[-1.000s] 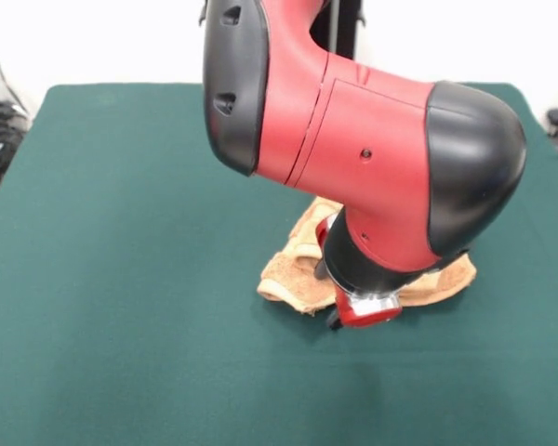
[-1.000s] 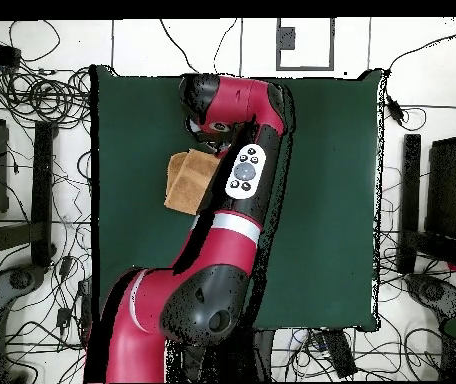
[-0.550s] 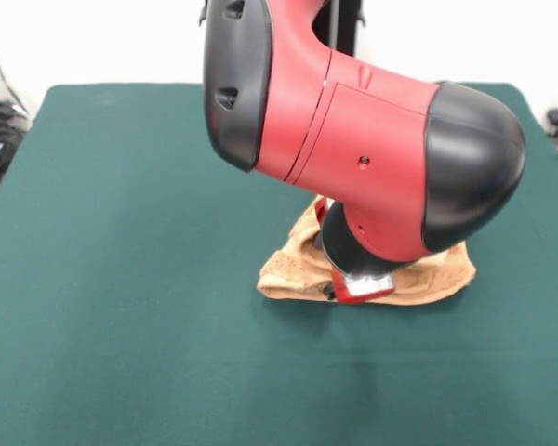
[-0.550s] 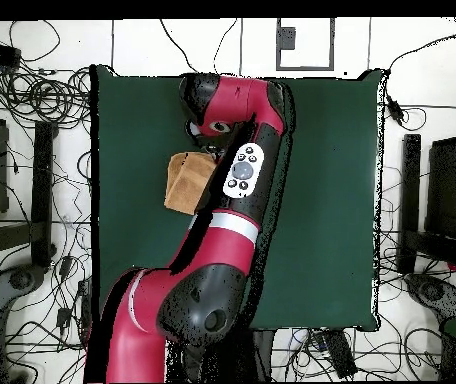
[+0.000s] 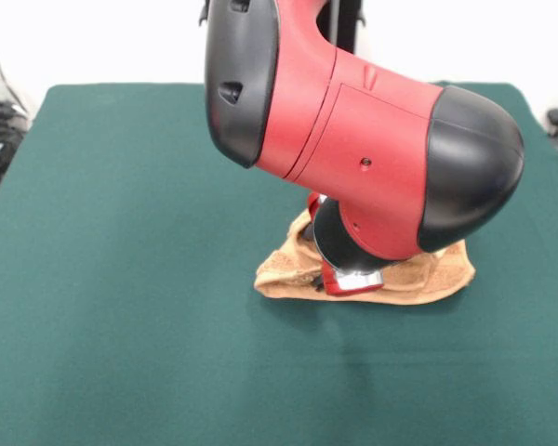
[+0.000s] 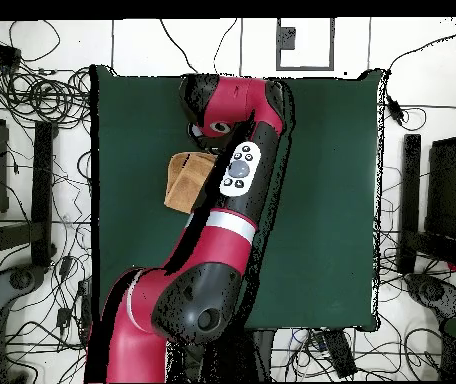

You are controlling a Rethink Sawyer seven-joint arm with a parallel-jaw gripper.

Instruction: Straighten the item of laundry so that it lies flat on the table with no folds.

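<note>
1. Gripper [image 5: 352,279] is low at the towel, mostly hidden under the arm's bulky wrist — it is open.
2. Towel [image 5: 418,277], orange-tan, lies bunched and folded on the table [image 5: 121,232], right of centre in the front view; a rumpled lobe sticks out to the left, a flatter part to the right.
3. Overhead view: the towel [image 6: 183,178] peeks out beside the arm [image 6: 234,190], which covers part of it.
4. Table is dark green — much larger than the towel.
5. Cables [image 6: 32,100] sprawl on the floor around the table.
</note>
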